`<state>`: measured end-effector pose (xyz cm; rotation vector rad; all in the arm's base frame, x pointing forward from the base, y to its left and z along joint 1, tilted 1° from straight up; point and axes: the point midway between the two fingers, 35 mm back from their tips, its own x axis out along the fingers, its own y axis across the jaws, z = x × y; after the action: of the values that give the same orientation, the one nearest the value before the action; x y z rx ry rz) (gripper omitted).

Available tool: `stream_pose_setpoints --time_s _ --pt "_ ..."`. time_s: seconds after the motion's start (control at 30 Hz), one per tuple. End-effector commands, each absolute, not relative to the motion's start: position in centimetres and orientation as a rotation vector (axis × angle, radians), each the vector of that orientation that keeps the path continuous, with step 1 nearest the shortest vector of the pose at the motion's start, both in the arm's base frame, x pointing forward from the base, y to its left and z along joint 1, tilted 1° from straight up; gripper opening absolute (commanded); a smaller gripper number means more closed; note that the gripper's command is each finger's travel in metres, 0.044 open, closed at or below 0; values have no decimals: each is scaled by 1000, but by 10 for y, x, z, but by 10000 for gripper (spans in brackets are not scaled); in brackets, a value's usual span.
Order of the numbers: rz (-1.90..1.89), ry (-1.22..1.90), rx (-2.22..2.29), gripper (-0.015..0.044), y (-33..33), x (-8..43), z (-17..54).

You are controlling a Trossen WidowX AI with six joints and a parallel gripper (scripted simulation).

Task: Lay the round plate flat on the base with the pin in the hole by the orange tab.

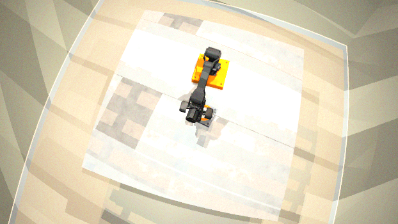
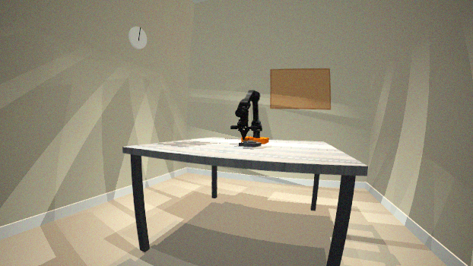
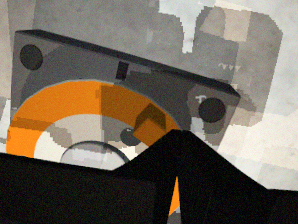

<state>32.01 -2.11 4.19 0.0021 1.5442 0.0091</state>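
The gripper [image 3: 174, 137], fingers pressed together on nothing, is hovering with its tip just beside the plate's [image 3: 73, 110] orange tab [image 3: 149, 123]; the dark base [image 3: 127, 70] is lying beyond it.

Plate on post, tab by fingers

Round orange plate [image 3: 73, 106] w/ pale inner ring sits on grey base [image 3: 133, 76] around post [image 3: 93, 152]; raised orange tab [image 3: 152, 121] at its right edge, small dark hole [image 3: 128, 137] just beside.
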Motion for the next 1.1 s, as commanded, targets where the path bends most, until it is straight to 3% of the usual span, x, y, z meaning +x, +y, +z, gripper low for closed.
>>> stream_pose_setpoints --time_s 0.0,1.07 --pt "17 1542 6 0 -15 325 43" --pt "18 1541 7 0 2 337 68"
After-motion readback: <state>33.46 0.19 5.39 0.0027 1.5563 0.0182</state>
